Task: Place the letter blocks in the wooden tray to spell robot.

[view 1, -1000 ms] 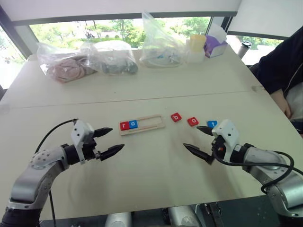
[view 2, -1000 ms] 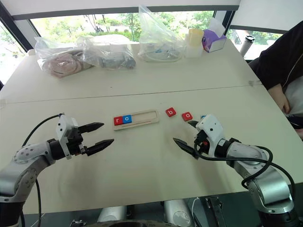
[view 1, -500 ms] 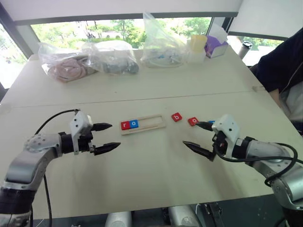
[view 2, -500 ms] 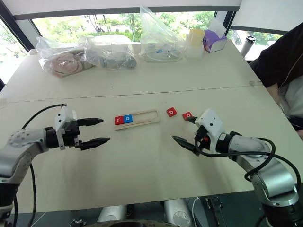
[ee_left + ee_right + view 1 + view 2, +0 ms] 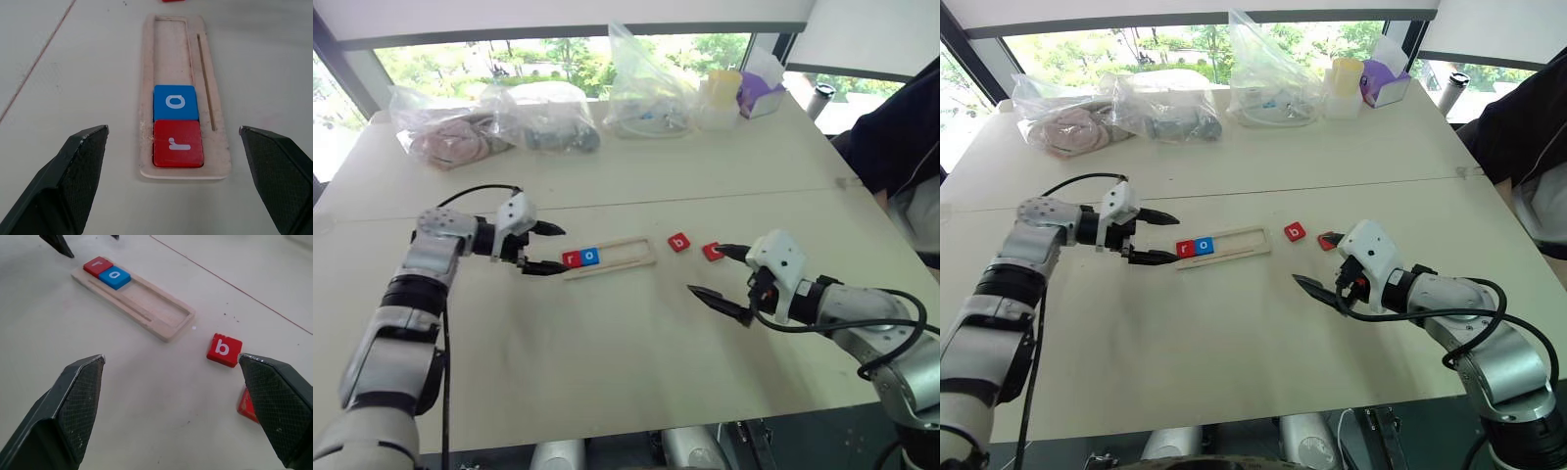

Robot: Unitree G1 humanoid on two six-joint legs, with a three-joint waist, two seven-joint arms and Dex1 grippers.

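The wooden tray point(image 5: 631, 253) lies mid-table. A red r block point(image 5: 571, 259) and a blue o block point(image 5: 590, 258) sit side by side in its left end. To its right, a red b block point(image 5: 678, 242) and a red o block point(image 5: 713, 252) lie loose on the table. My left gripper point(image 5: 558, 249) is open, pointing right, with one finger on each side of the tray's left end. In the left wrist view the r block point(image 5: 178, 143) sits between the fingertips. My right gripper point(image 5: 707, 270) is open and empty, its far finger just beside the red o block.
Three clear plastic bags point(image 5: 548, 122) line the table's far side, with a yellow cup point(image 5: 721, 93) and a purple tissue box point(image 5: 759, 93) beside them. A person in a dark sleeve point(image 5: 891, 137) sits at the right edge. Bare tabletop lies in front of the tray.
My left gripper has moved forward and right, from the near-left table to the tray's left end. The right gripper has hardly moved. The blocks lie as before.
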